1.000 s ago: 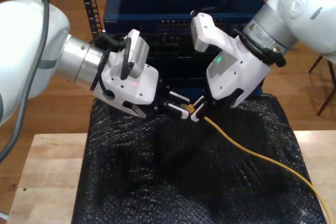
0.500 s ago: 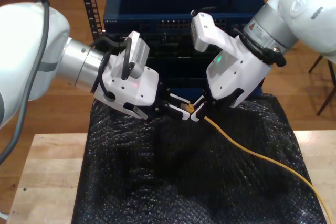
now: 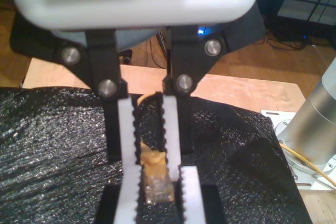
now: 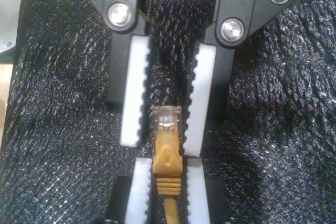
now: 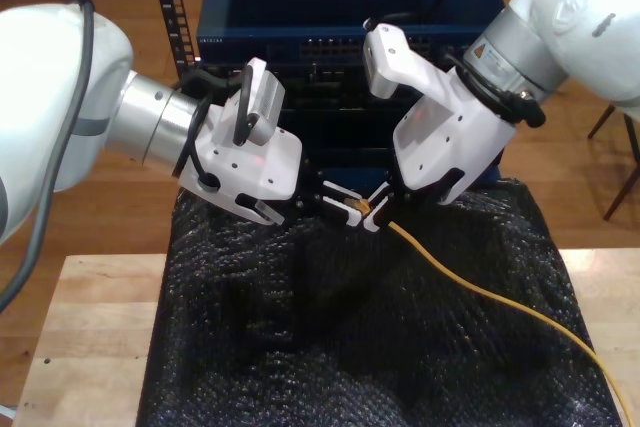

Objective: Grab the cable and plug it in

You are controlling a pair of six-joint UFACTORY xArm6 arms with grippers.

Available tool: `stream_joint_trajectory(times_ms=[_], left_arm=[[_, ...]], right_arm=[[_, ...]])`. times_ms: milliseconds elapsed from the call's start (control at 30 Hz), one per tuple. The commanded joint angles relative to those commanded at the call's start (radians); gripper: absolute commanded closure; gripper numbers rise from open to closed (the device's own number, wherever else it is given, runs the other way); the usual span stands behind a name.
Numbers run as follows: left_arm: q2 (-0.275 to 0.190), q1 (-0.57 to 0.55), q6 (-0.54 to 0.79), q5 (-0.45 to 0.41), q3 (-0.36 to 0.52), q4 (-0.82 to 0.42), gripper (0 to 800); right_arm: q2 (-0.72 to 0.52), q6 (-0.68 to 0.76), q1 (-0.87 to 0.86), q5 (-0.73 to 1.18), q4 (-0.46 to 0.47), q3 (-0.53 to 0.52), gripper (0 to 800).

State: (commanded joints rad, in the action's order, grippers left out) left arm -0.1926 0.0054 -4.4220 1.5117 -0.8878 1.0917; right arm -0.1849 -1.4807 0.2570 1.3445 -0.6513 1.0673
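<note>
While my first claw (image 3: 148,157) was clamped on the boot of the cable (image 5: 480,292), my second claw (image 4: 164,139) stood narrowly parted around the clear plug (image 4: 167,116), above the black padding (image 5: 330,347). I judged this a hand-over: next, my second claw should close squarely, my first let go, and the plug travel toward the network switch (image 5: 340,47) at twelve o'clock in the exterior view.

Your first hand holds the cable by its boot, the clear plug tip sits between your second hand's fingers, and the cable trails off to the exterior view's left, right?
No: the exterior view shows the cable trailing to its lower right, not left. The boot is held by my first hand, the plug tip between the fingers of my second hand.
</note>
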Motion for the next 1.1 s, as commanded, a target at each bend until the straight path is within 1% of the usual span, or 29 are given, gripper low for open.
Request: stream_joint_trajectory(times_ms=[167,300,333,367,433,567,600,633,700,767,800,967,1100], left_arm=[[0.0,0.0,0.0,0.0,0.002,0.0,757],[0.0,0.0,0.0,0.002,0.002,0.002,780],[0.0,0.0,0.0,0.002,0.002,0.002,782],[0.0,0.0,0.0,0.002,0.002,0.002,785],[0.0,0.0,0.0,0.002,0.002,0.002,787],[0.0,0.0,0.0,0.002,0.0,0.002,794],[0.0,0.002,0.0,0.003,0.002,0.002,795],[0.0,0.002,0.0,0.005,0.002,0.002,795],[0.0,0.002,0.0,0.005,0.0,0.003,794],[0.002,0.002,0.0,0.011,0.0,0.008,794],[0.008,0.002,0.0,0.021,0.0,0.008,793],[0.077,0.029,-0.005,0.117,-0.011,0.038,792],[0.094,0.057,-0.017,0.147,-0.012,0.078,792]], right_arm=[[-0.003,0.0,0.0,0.0,0.0,0.0,789],[-0.003,0.0,0.0,0.0,0.0,0.0,777],[-0.003,0.0,0.0,0.0,0.0,0.0,757],[-0.003,0.0,0.0,0.0,0.0,0.0,713],[-0.003,0.0,0.0,0.002,0.002,0.0,534],[-0.008,-0.002,-0.002,0.002,0.003,-0.002,242],[-0.011,-0.002,-0.002,0.002,0.005,-0.002,151],[-0.014,-0.002,-0.003,0.002,0.005,-0.002,124],[-0.023,-0.003,-0.005,0.002,0.008,-0.002,98],[-0.025,-0.006,-0.008,0.002,0.008,-0.002,23],[-0.023,-0.006,-0.008,0.002,0.008,0.0,0],[-0.02,-0.023,-0.012,-0.003,0.005,0.005,1],[-0.015,-0.026,-0.012,0.002,0.002,0.006,0]])
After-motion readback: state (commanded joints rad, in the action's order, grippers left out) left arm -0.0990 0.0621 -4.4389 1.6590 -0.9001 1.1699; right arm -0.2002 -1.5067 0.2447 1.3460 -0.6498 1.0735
